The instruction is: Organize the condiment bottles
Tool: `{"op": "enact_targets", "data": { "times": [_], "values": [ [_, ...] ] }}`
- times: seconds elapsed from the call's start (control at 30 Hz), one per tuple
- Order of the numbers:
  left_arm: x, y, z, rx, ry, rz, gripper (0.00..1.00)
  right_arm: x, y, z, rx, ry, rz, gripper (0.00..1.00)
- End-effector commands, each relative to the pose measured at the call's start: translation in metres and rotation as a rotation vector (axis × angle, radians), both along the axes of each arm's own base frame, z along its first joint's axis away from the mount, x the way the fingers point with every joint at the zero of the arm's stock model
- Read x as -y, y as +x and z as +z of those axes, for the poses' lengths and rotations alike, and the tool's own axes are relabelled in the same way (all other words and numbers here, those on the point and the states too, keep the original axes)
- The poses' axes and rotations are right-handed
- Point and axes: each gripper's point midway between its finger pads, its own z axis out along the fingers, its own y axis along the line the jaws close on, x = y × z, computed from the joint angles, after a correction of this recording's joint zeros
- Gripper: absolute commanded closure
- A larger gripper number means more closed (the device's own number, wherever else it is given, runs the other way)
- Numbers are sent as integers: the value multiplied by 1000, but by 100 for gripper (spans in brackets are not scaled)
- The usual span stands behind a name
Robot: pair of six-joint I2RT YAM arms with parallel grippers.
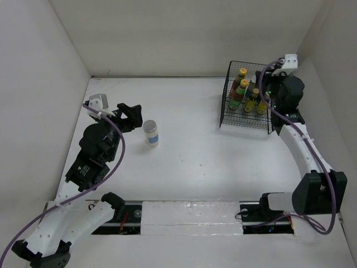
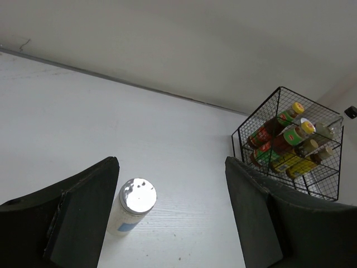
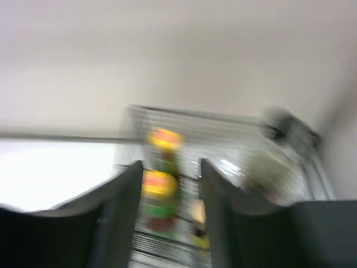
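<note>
A squat white jar with a silver lid (image 1: 150, 133) stands alone on the table left of centre. My left gripper (image 1: 135, 116) hangs open just left of it; in the left wrist view the jar (image 2: 136, 196) sits close to the left finger (image 2: 83, 212), untouched. Two red-green bottles with yellow caps (image 1: 242, 78) and two small yellow-labelled ones (image 1: 255, 104) stand in the black wire basket (image 1: 223, 106). My right gripper (image 1: 272, 92) hovers over the basket's right side. The right wrist view is blurred. Its jaws (image 3: 170, 184) stand apart, empty, above a yellow-capped bottle (image 3: 158, 187).
White walls close in the table at the back and both sides. The basket (image 2: 279, 89) sits in the far right corner against the wall. A pale blurred object (image 3: 268, 167) lies at the basket's right end. Both arm bases stand at the near edge.
</note>
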Motion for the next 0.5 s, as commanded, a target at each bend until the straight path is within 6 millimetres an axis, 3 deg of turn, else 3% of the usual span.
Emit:
{"op": "enact_targets", "data": {
  "times": [0.0,0.03,0.07,0.1,0.13,0.17,0.23,0.27,0.33,0.4,0.47],
  "values": [
    [-3,2,7,28,-7,14,27,-130,-16,11,72,-59,438,56],
    [-3,2,7,28,-7,14,27,-162,-11,-2,49,-72,547,70],
    [-7,-1,10,39,-14,27,27,-190,-15,-11,30,-73,646,71],
    [-9,0,10,39,-14,39,27,-223,-28,-23,25,-75,793,67],
    [-9,0,10,39,-14,39,27,-265,-45,-29,28,-76,910,53],
    [-10,-2,13,46,-19,39,27,-288,-49,-52,-14,-73,971,45],
    [-10,-2,13,46,-19,39,27,-333,-76,-71,-26,-100,1098,28],
    [-11,-5,16,55,-25,39,27,-344,-85,-89,-59,-101,1127,17],
    [-11,-5,16,55,-25,39,27,-367,-98,-116,-100,-109,1205,9],
    [-9,-5,16,56,-25,27,27,-387,-109,-149,-152,-129,1254,5],
    [-7,-6,16,56,-24,16,27,-408,-118,-162,-153,-130,1313,5]
  ]
}}
